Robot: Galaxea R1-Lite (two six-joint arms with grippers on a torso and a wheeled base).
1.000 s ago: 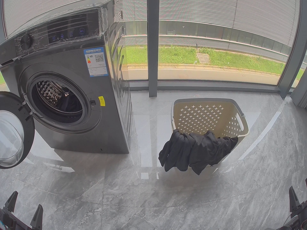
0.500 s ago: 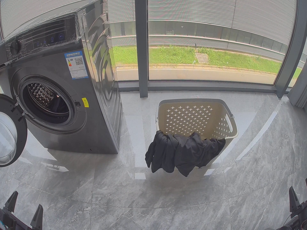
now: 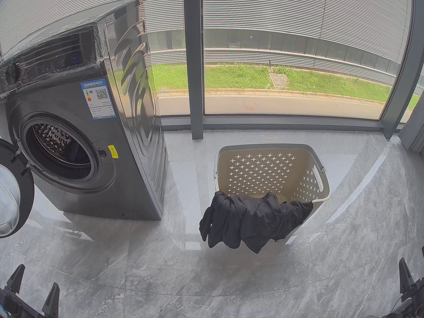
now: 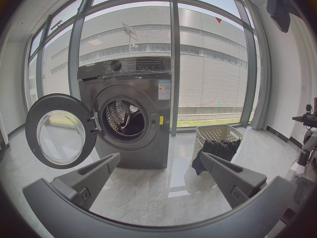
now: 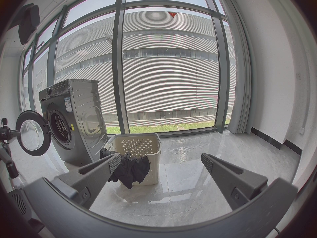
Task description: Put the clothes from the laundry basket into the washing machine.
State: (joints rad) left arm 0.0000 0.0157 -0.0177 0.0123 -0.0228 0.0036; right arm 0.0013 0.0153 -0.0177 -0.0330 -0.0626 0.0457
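Shifted since the earlier frames is the whole head view, so a camera move is indicated. Washer and basket are not seen to have moved relative to each other, and both grippers are kept at the bottom corners. At far left the round door (image 3: 11, 191) is swung wide open off the washing machine (image 3: 132, 111), w/ the drum opening (image 3: 57, 151) exposed. A dark cloth (image 4: 132, 126) is seen inside it. On the machine's front a blue-edged label (image 3: 98, 99) and a small yellow sticker (image 3: 113, 151) are stuck; their print can't be made out. To the right, apart from the machine, the laundry basket (image 3: 260, 173) is stood on the floor (image 3: 176, 266), w/ black clothes (image 3: 251, 219) draped over its near rim. Left gripper (image 4: 159, 156) and right gripper (image 5: 160, 157) are held wide apart, nothing gripped.
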